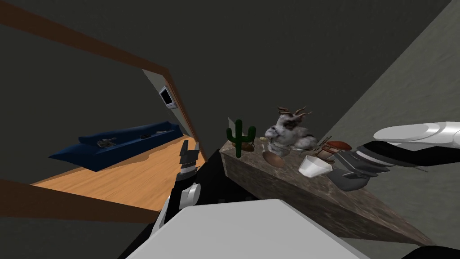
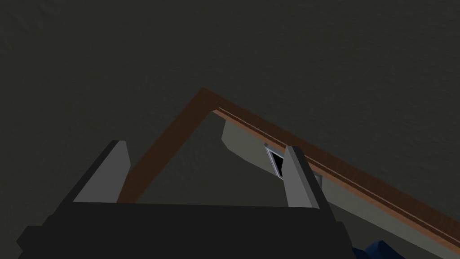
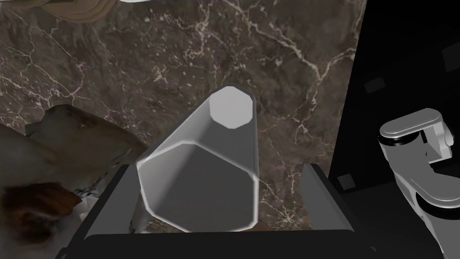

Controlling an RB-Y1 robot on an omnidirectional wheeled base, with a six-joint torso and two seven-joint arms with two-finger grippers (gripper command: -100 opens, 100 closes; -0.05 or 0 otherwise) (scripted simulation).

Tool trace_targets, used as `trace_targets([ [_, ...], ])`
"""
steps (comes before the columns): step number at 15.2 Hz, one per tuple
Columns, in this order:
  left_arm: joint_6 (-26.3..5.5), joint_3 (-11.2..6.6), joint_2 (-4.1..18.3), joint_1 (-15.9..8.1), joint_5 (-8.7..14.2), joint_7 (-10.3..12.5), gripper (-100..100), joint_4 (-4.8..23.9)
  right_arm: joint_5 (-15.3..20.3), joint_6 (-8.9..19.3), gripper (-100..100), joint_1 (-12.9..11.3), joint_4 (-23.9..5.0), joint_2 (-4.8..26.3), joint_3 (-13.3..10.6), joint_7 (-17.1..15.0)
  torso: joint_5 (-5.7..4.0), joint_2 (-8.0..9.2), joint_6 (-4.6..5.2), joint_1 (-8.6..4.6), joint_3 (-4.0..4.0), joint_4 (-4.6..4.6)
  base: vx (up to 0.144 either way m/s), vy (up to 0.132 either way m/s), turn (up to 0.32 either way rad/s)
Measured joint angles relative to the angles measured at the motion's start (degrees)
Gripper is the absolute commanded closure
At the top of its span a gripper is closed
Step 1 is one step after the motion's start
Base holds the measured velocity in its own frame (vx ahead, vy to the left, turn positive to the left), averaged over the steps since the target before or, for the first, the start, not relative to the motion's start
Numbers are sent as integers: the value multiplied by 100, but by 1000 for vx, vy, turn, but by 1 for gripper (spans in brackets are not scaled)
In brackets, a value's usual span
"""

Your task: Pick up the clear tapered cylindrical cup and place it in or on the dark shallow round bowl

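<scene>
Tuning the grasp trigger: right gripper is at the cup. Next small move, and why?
Probably close the right gripper on the cup. It stands on the marble counter between the open fingers, and one finger stands clear of its wall, so nothing grips it yet. Lifting toward the brown bowl comes after.

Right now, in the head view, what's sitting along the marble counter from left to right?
A green cactus → brown shallow bowl → white faceted cup.

Green cactus (image 1: 240, 135), blue sofa (image 1: 121, 145), marble counter (image 1: 278, 185)
</scene>
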State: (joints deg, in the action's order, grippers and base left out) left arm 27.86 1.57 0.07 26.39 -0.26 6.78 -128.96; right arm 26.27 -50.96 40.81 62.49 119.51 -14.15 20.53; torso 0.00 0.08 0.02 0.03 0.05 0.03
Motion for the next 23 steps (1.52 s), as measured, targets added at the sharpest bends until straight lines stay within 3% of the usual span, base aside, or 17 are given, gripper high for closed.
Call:
trace_targets([
  [1,0,1,0,-1,0,0,0,0,81,-97,-100,77,-176,-137,121,24,-1,1,-5,4,0,-1,-19,40,232],
  [3,0,0,0,0,0,0,0,0,38,-169,-100,-356,-345,-274,-360,130,2,3,0,8,1,1,-17,30,145],
  [6,0,0,0,0,0,0,0,0,574,-504,-100,-390,-847,-763,74,78,3,4,-1,10,2,1,-11,32,78],
  [8,0,0,0,0,0,0,0,0,587,-521,-100,-654,-893,-757,40,100,3,-1,-1,6,0,0,0,6,-19],
  [11,0,0,0,0,0,0,0,0,153,-440,-100,-1001,-869,-612,-421,272,0,-4,0,-1,-2,-1,0,0,0],
  [13,0,0,0,0,0,0,0,0,379,-470,-100,-1030,-910,-732,-452,195,-3,-2,1,-6,-2,-1,-3,4,59],
  [14,0,0,0,-1,0,0,0,0,244,-462,-100,-1009,-949,-728,-575,242,-1,-2,-4,-3,-2,-1,-13,15,216],
  [18,0,0,0,-1,0,0,0,0,505,-572,-100,-1045,-1354,-1131,-464,312,-1,3,-3,0,1,0,-17,15,159],
  [21,0,0,0,-1,0,0,0,0,-2,-458,-100,-761,-1412,-1094,-650,540,0,1,-3,3,0,-1,-10,13,110],
  [23,0,0,0,0,0,0,0,0,209,-540,-100,-898,-1558,-1228,-613,530,0,0,1,-2,0,0,-4,6,48],
])
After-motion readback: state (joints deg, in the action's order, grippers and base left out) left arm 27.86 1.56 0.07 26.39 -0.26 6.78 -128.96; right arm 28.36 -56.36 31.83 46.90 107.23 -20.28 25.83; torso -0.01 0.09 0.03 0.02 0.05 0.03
